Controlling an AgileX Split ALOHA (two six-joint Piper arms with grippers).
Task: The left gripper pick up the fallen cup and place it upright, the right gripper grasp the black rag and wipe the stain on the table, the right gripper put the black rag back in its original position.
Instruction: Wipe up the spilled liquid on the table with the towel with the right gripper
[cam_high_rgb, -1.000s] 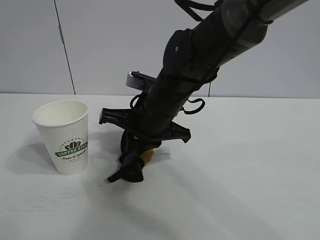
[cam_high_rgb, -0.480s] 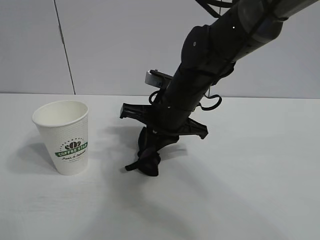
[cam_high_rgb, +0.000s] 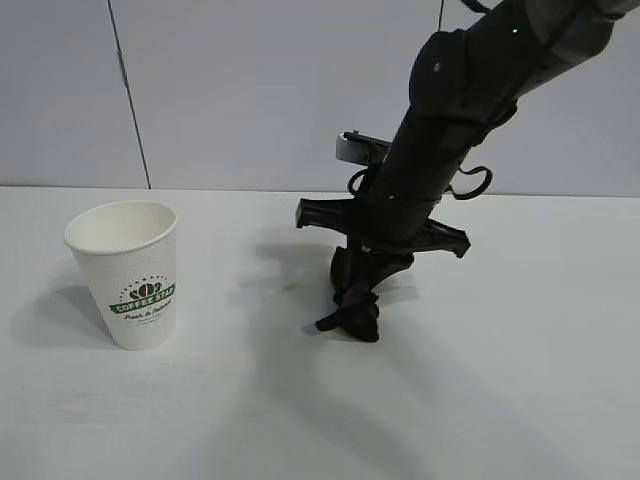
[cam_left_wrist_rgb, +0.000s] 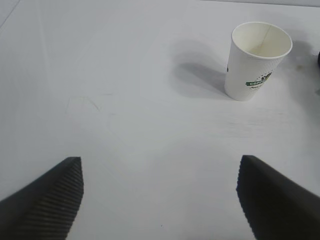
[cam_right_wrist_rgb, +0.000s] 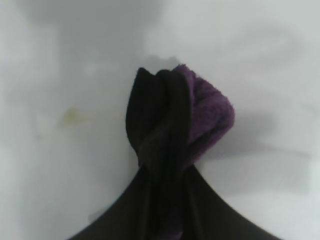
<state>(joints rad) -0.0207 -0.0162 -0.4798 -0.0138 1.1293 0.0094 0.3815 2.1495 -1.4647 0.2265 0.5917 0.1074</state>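
- Standing upright already at the left of the table (cam_high_rgb: 520, 400): the cup (cam_high_rgb: 128, 272), mouth up, logo facing the outside camera, so judging the first step done.
- Hovering well back from that cup, high over bare table: the left gripper (cam_left_wrist_rgb: 160, 195), fingers spread wide with nothing between them; looking parked.
- Leaving plenty of free surface between the cup and the middle of the table, with nothing in the way of a sweep there.
- Fading to a faint yellowish trace in the right wrist view: the stain (cam_right_wrist_rgb: 72, 116), lying just beside the cloth and not under it; showing only faintly in the outside view, so judging the wiping mostly finished.
- Pinching the black rag (cam_high_rgb: 352, 312) from above, right of centre: the right gripper (cam_high_rgb: 362, 285), jaws closed on the bunched cloth, its purple fold showing, lower end touching the table.
- Remaining, by this reading: perhaps one more pass over the trace, then setting the rag back where it belongs.
- Offering wide open table to the right, with the wall (cam_high_rgb: 240, 90) running close behind the arm.
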